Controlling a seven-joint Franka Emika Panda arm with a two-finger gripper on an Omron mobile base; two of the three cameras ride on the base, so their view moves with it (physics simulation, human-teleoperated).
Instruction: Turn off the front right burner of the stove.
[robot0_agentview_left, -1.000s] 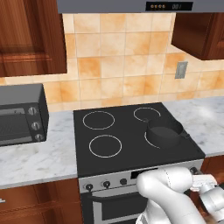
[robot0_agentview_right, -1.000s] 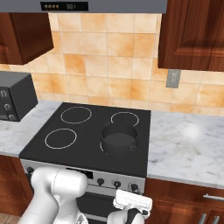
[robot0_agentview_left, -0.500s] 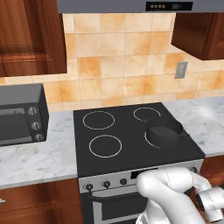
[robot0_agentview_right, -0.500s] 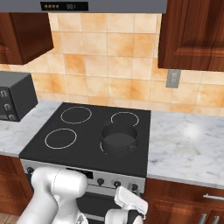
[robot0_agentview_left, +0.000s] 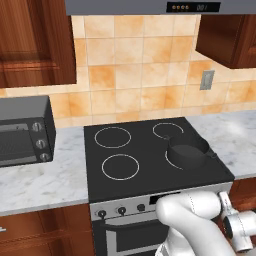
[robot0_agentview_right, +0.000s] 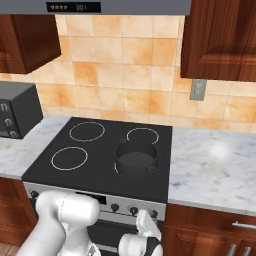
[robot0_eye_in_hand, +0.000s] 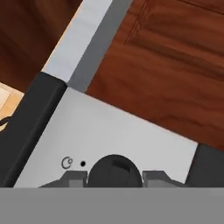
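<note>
The stove (robot0_agentview_left: 145, 167) has a black glass top with four white rings. A dark round pot (robot0_agentview_left: 189, 152) sits on the front right burner (robot0_agentview_left: 168, 158), so only an arc of its ring shows. The right base view shows the same burner (robot0_agentview_right: 116, 169) and pot (robot0_agentview_right: 135, 160). My gripper (robot0_agentview_right: 148, 216) is down at the silver front panel (robot0_agentview_right: 100, 200), at its right end. In the hand view a black knob (robot0_eye_in_hand: 114, 168) sits between my fingers (robot0_eye_in_hand: 72, 177), and the gripper (robot0_eye_in_hand: 114, 176) is shut on it.
A grey-black countertop oven (robot0_agentview_left: 22, 130) stands on the marble counter left of the stove. More black knobs (robot0_agentview_left: 120, 210) line the panel. Wooden cabinet doors (robot0_eye_in_hand: 175, 65) flank the stove below the counter. Marble counter (robot0_agentview_right: 215, 160) runs to the right.
My hand has rolled at the front panel while staying on the same knob. The pot and everything on the counter have stayed put.
</note>
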